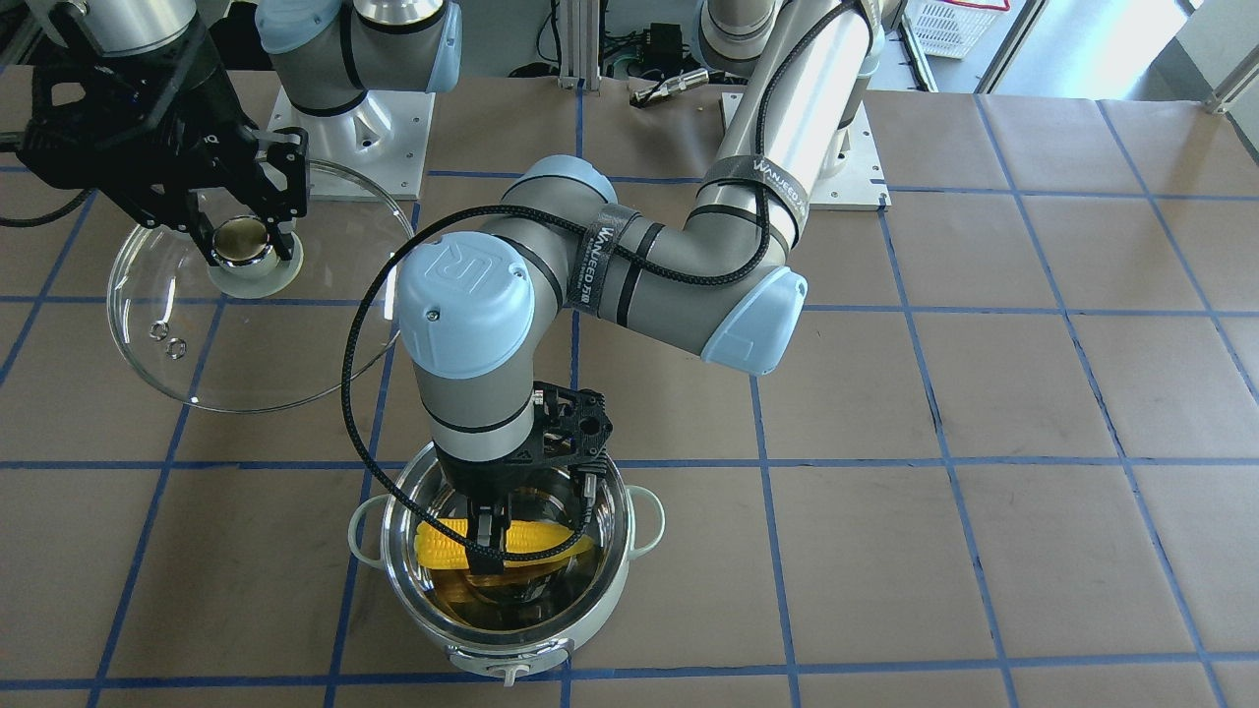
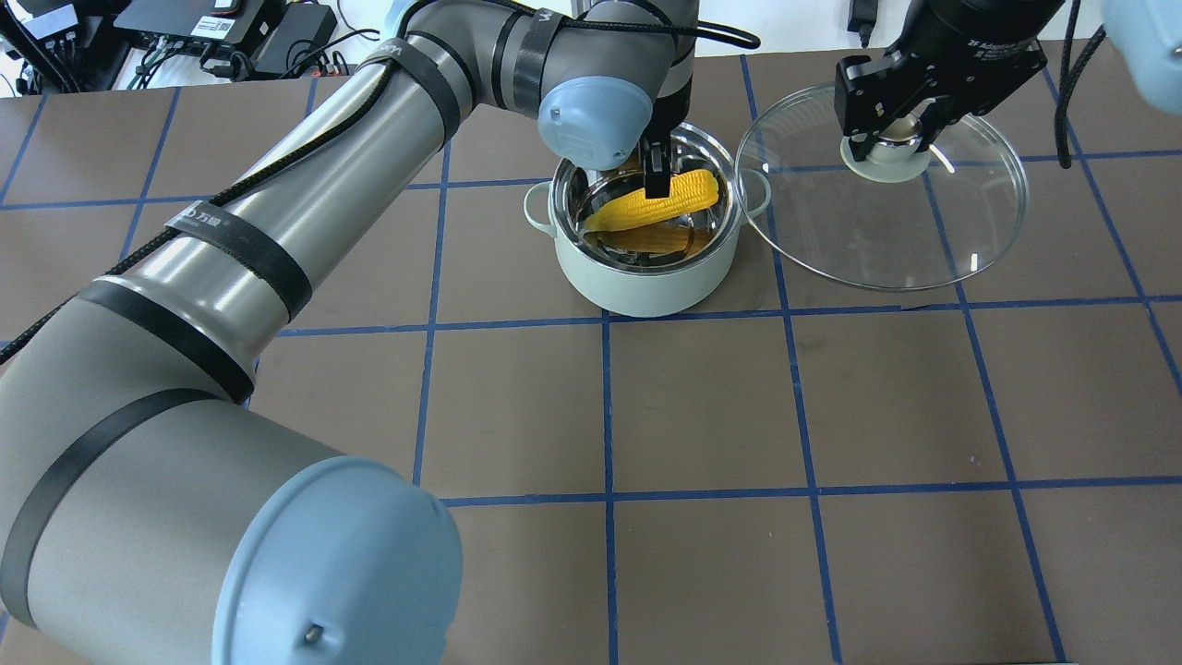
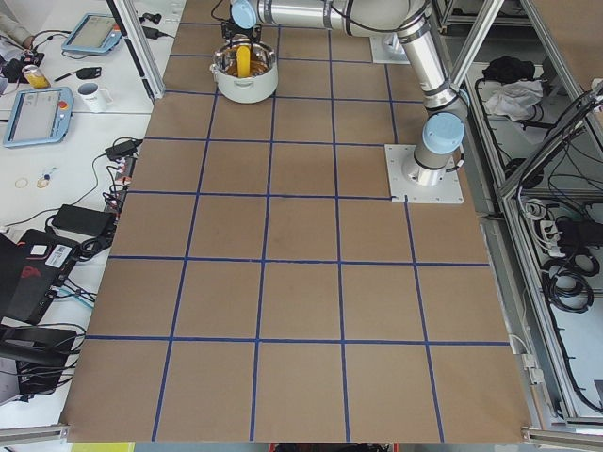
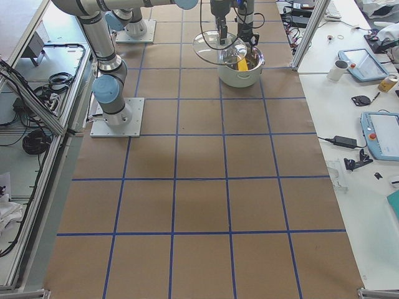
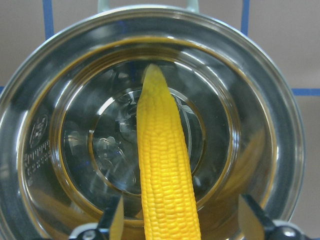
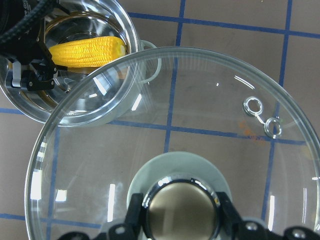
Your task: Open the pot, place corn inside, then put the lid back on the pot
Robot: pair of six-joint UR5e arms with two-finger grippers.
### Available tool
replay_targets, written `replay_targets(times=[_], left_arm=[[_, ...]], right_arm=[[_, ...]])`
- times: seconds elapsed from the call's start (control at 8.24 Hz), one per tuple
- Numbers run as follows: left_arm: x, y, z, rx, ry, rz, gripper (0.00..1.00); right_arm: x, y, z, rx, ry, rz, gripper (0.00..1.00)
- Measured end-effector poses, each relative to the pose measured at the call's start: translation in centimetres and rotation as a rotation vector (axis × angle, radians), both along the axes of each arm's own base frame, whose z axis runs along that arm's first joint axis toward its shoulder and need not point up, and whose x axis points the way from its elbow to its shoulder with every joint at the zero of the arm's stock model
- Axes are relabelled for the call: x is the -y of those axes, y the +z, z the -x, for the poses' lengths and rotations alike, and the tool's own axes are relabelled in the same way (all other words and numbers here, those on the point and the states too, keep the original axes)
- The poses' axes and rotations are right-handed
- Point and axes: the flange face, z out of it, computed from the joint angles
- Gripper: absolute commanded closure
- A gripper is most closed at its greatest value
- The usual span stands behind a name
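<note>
Brown paper taped in blue squares covers the table (image 1: 984, 393), where the pot (image 1: 600, 610) sits open under the left gripper (image 5: 182, 220). Its fingers (image 5: 116, 222) stand spread either side of the corn (image 5: 162, 150), touching neither flank, so the cob rests slanted in the steel bowl below them. The right gripper (image 6: 181, 212) pinches the knob (image 1: 243, 241) between its fingers so the lid (image 6: 200, 100) hangs beneath them beside the pot, ready, we judge, for closing.
</note>
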Motion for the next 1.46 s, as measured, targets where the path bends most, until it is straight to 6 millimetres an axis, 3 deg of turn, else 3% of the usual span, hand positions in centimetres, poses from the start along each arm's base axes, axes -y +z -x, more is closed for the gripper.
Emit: replay_targets(times=[0.36, 0.73, 0.97, 1.21, 1.46], left_arm=[[-0.5, 2.3, -0.5, 0.013, -0.029, 0.021, 0.0], [-2.5, 6.9, -1.9, 0.028, -0.11, 0.006, 0.0], [-3.6, 9.6, -3.7, 0.045, -0.17, -0.019, 0.0], [-4.6, 11.4, -8.1, 0.071, -0.217, -0.086, 0.0], [-5.9, 12.3, -15.6, 0.073, -0.289, -0.137, 0.0]], right_arm=[[0.0, 0.0, 0.0, -0.001, 0.001, 0.0, 0.85], [0.4, 0.0, 0.2, -0.007, 0.026, 0.012, 0.85], [2.2, -0.9, 0.0, 0.014, 0.026, 0.045, 0.84], [4.7, -2.6, -1.8, 0.047, 0.003, 0.085, 0.85], [6.8, -5.9, -7.6, 0.077, -0.039, 0.111, 0.85]])
